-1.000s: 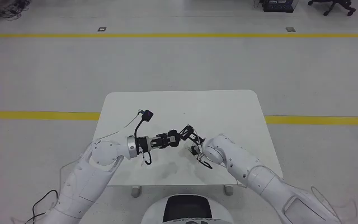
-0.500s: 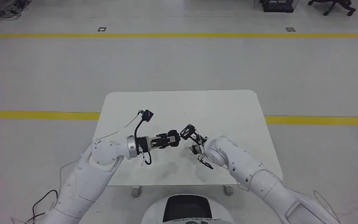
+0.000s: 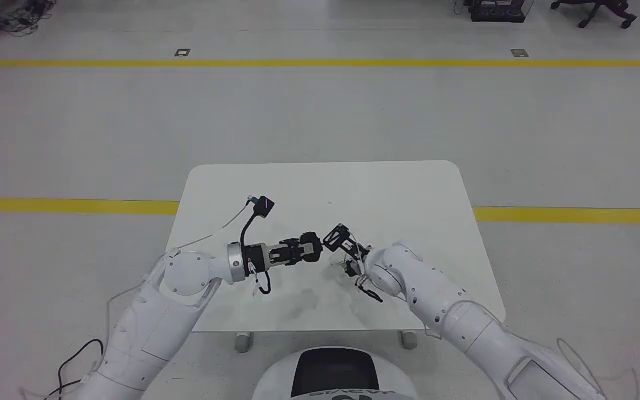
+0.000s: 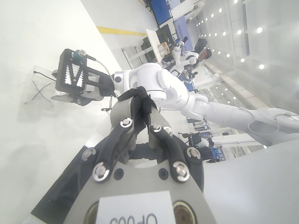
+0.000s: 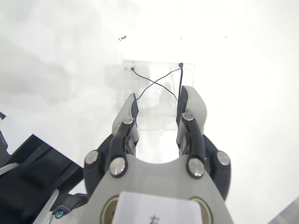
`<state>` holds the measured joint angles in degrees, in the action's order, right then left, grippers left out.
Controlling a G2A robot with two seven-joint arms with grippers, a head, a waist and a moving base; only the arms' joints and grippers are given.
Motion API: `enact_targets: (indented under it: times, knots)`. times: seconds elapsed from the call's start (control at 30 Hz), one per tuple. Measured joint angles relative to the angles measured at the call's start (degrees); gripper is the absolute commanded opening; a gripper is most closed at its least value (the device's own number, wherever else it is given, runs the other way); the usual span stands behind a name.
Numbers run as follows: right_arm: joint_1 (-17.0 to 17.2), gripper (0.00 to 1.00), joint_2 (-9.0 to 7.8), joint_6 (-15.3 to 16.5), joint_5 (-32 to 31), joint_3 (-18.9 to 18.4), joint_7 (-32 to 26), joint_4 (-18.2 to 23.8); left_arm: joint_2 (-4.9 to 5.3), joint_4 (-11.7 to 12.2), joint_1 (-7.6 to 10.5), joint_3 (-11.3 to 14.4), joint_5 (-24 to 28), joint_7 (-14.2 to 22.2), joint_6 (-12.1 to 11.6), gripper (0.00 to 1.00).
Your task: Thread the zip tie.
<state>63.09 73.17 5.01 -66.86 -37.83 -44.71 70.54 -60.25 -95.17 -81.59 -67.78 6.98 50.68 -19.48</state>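
1. Top view: one white bench (image 3: 400,190) carries the work. Two arms meet over its middle, with the left hand (image 3: 312,244) and the right hand (image 3: 338,240) tip to tip and close together.
2. Left wrist view: the left hand is pressed together, pinching one crumpled black wad (image 4: 141,113); I cannot tell what it is. Beyond it, the right hand hangs over one clear tray (image 4: 29,82) that holds three thin black zip ties (image 4: 39,92), two lying crossed.
3. Right wrist view: the right hand's two fingers (image 5: 134,106) are spread and pinch nothing. They sit just above the crossed zip ties in the tray on the bench.
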Motion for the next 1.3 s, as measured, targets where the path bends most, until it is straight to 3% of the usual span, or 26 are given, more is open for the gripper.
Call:
enact_targets:
  times: [0.63, 1.3]
  knots:
    - [-1.9, 0.38, 2.47, 0.0, -3.0, 2.0, 1.1, -5.3, 0.0, 0.0, 0.0, 0.0, 0.0, 0.0, 0.0, 0.0]
    - [-2.3, 0.29, 4.15, -0.5, -4.3, 1.4, 2.0, -8.4, 0.0, 0.0, 0.0, 0.0, 0.0, 0.0, 0.0, 0.0]
